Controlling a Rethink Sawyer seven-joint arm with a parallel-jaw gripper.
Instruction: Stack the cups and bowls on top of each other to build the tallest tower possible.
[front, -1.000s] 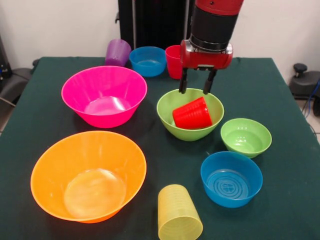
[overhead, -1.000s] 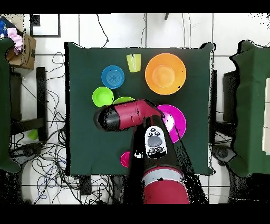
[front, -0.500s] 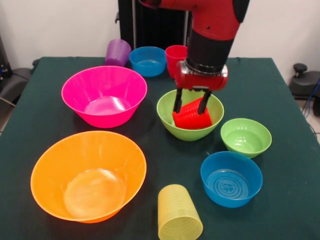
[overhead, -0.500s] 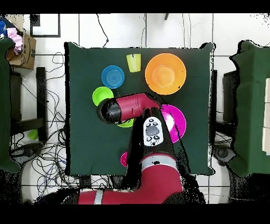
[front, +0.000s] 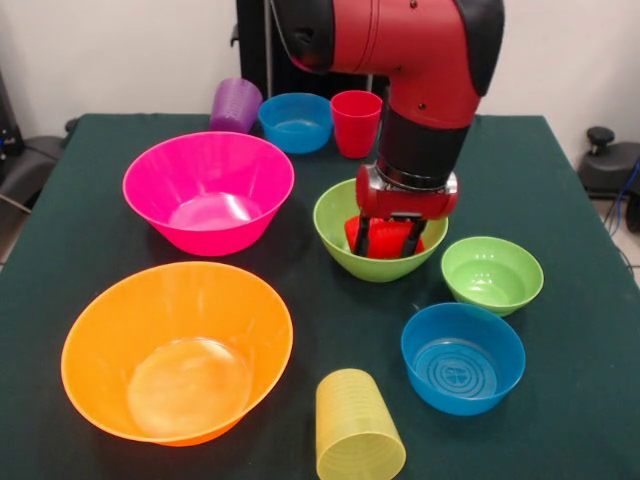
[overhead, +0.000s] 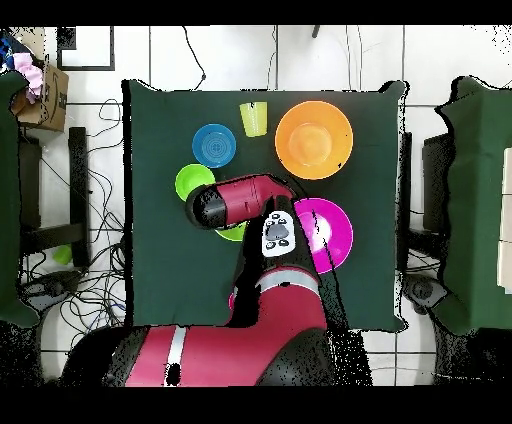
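Observation:
My gripper (front: 386, 243) reaches down into the medium lime green bowl (front: 340, 243) at mid-table. It is open around the bright red cup (front: 384, 240), which lies tilted on its side inside that bowl, a finger on each side of it. The hot pink bowl (front: 208, 190) stands apart to the left, empty. The orange bowl (front: 177, 350), the ribbed yellow cup (front: 357, 430) on its side, a small blue bowl (front: 462, 356) and the small lime green bowl (front: 492, 272) sit at the front. In the overhead view the arm (overhead: 245, 200) hides the gripper and most of the medium green bowl (overhead: 236, 235).
At the table's far edge stand the purple cup (front: 235, 103), the second small blue bowl (front: 296, 121) and the pinkish-red cup (front: 356, 122), just behind the arm. The table has a dark green cloth (front: 560, 180). Cables lie on the floor around it.
The gripper has come down around the red cup, from above the medium green bowl's rim to deep inside the bowl. The arm's upper part has swung further over the table.

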